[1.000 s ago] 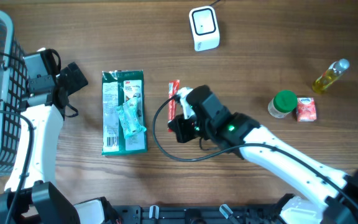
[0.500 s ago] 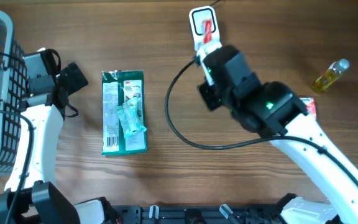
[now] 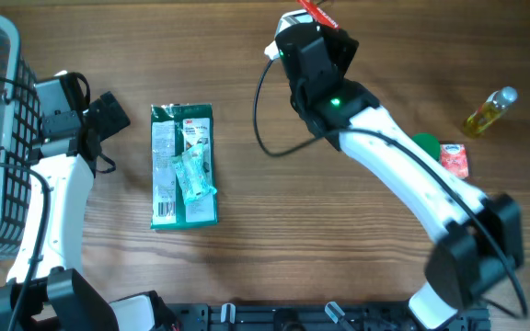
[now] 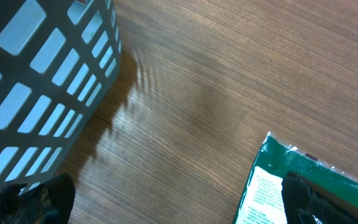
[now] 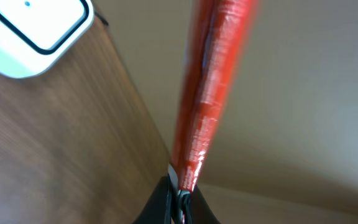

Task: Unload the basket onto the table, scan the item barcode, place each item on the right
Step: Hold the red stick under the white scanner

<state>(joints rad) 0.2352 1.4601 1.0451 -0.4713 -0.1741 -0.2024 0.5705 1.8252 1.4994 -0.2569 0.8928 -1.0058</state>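
The right gripper (image 5: 180, 190) is pressed together on the bottom end of the red stick (image 5: 210, 93), pinching only that tip, which leaves nearly its whole length bare, sensible if a printed code is to be shown to a reader. From the right wrist the stick rises straight away from the fingers, blurred, and no barcode can be made out on the side that shows. The scanner (image 5: 33, 28) sits on the table (image 3: 109, 37) up and to the left of the stick, so the stick appears to be beside its window, not over it. From overhead the wrist hides the scanner and the stick pokes up to the picture's top edge. My reading is that the scan is at the presenting stage, and the stick probably needs turning or shifting toward the window. The left gripper (image 3: 113, 112) hangs with jaws spread and nothing between them, parked between the basket (image 4: 42, 74) and the green pack (image 3: 184, 165), likely to keep out of the way. The bottle (image 3: 489, 112) stands well apart, at the right.
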